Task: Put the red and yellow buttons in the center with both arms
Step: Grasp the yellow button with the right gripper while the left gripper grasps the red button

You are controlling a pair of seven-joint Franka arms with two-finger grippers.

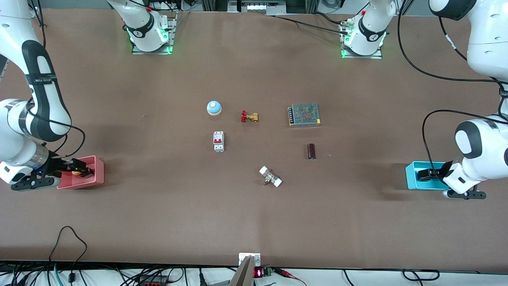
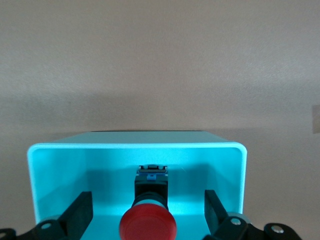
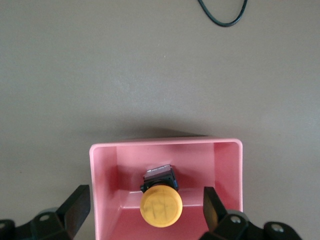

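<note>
My left end effector straddled, open, the red-capped black push-button in the cyan plastic bin; my right end effector, open, straddled the yellow-capped black push-button in the pink plastic bin.

Illumination: bright, even, overhead — soft shadows fall on the table beside both bins. Front view sharp; no glare — wrist views slightly soft.

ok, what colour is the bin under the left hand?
Cyan bin, clearest in the left wrist view, with the red button inside.
</note>
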